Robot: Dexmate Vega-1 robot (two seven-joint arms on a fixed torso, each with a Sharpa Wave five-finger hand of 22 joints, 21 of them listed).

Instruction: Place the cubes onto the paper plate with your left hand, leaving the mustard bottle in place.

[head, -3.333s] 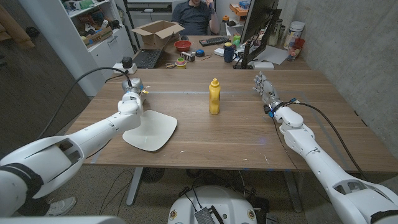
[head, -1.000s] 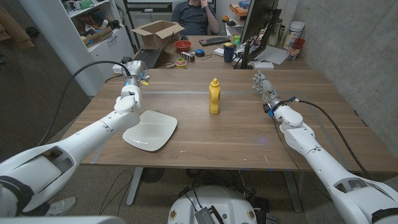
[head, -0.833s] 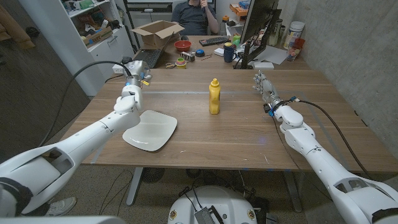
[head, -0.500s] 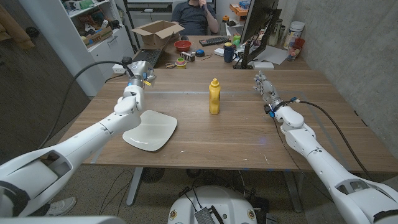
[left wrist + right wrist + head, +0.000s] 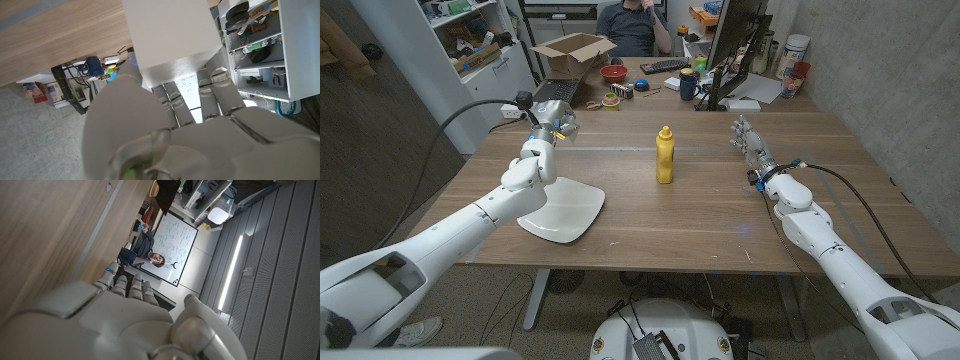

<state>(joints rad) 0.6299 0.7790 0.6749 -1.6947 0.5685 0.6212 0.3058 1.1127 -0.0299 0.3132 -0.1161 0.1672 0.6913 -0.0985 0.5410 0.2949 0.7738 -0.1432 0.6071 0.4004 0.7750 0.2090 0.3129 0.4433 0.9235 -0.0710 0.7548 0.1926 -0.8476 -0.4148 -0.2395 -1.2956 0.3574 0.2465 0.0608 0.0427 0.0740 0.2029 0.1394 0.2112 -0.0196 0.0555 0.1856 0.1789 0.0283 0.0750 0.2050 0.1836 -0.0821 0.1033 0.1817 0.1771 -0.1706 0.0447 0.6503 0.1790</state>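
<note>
The mustard bottle point(image 5: 664, 155) stands upright near the middle of the wooden table point(image 5: 700, 215), and everything else is placed from it. The paper plate point(image 5: 562, 210) lies well to the bottle's left and nearer the robot, with its near edge close to the front of the table.

The left hand point(image 5: 551, 122) is raised over the far left part of the table, beyond the plate and well to the left of the bottle. In the left wrist view its fingers point(image 5: 172, 102) close around a white cube point(image 5: 172, 32), which fills the space above the knuckles; the hand point(image 5: 165, 135) grips it from the sides. In the head view the cube itself is too hidden by the hand to make out.

The right hand point(image 5: 747, 138) sits at the far right part of the table, well to the right of the bottle, with its fingers pointing away from the robot. In the right wrist view the hand point(image 5: 125, 315) has its fingers point(image 5: 127, 285) lying close together and stretched out, with nothing between them.

Behind the table, beyond the bottle, a person point(image 5: 632, 22) sits at a cluttered desk with a cardboard box point(image 5: 572, 50) and a monitor point(image 5: 732, 40).
</note>
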